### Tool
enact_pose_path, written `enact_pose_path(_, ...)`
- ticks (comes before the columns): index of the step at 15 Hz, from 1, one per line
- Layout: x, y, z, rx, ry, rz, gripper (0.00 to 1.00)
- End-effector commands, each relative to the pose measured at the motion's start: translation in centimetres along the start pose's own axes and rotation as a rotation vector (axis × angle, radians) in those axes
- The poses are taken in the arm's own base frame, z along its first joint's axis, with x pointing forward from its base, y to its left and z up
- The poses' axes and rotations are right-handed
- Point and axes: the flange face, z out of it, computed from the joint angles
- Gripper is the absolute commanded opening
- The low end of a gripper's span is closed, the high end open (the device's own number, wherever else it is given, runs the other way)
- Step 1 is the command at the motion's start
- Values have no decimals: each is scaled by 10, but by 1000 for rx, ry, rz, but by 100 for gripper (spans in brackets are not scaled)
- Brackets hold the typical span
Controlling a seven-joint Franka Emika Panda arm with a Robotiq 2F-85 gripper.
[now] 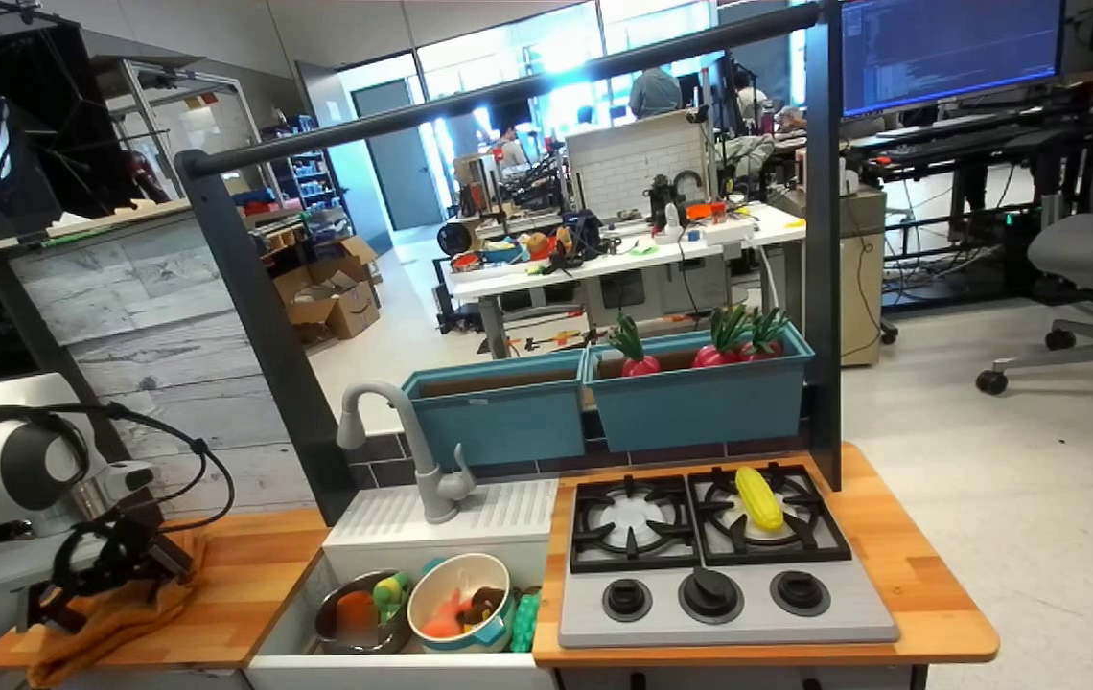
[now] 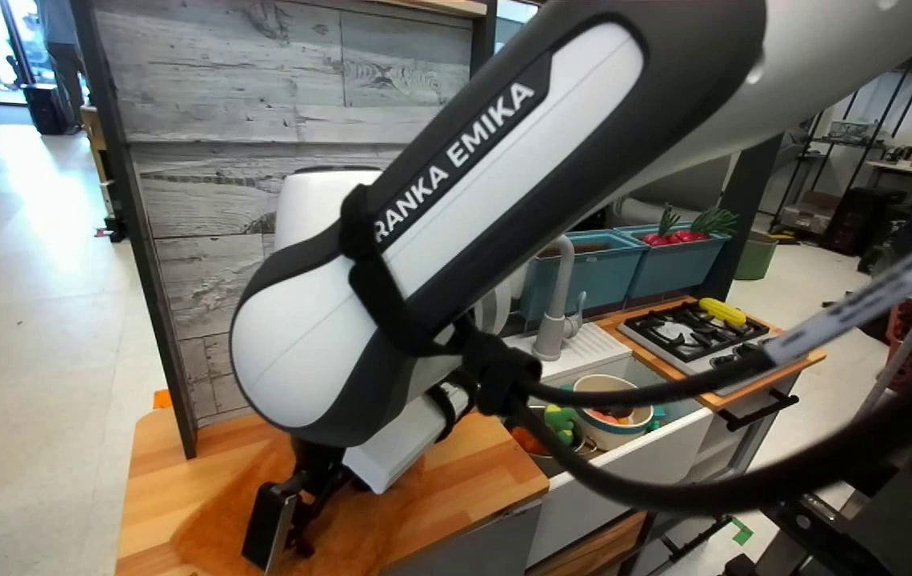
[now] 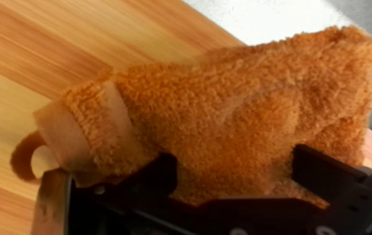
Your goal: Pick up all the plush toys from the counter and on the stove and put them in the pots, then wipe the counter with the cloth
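Cloth (image 3: 238,111), fluffy orange, lies on the counter (image 3: 75,39) under the wide-spread gripper (image 3: 234,160). A yellow plush toy (image 1: 759,498) sits on the stove (image 1: 667,621).

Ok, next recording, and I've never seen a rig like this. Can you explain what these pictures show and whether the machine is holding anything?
The machine is a single robot arm ending in a gripper. Two pictures come from cameras standing apart from it; the close-up comes from a wrist camera, looking past the gripper's fingers. On the wooden counter lies an orange cloth. Alongside is a sink with a steel pot and a pale pot in it, both with colourful toys inside. Past the sink, a yellow toy rests on the stove. Is anything held? It doesn't look so: the gripper is open, down over the cloth, which shows between the spread fingers. Whether they touch it, I can't tell.
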Motion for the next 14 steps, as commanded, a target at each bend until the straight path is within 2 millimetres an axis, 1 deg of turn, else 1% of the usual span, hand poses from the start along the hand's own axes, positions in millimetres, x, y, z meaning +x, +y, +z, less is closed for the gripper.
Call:
enact_pose_path(1,4,15,12,25,23,3,100)
enact_pose_path(3,-15,41,9,26,-26,84,100)
enact_pose_path(6,-58,84,8,-11,-105,234,100)
enact_pose_path(8,-82,101,2,-25,-159,316,100)
enact_pose_path(9,-90,105,1,-30,-183,326,100)
enact_pose_path(10,-94,108,1,-27,-195,320,100)
enact_pose_path(11,-93,108,3,-19,-201,301,100)
enact_pose_path(12,-90,102,3,-27,-203,275,100)
enact_pose_path(14,-68,85,1,-55,-152,183,100)
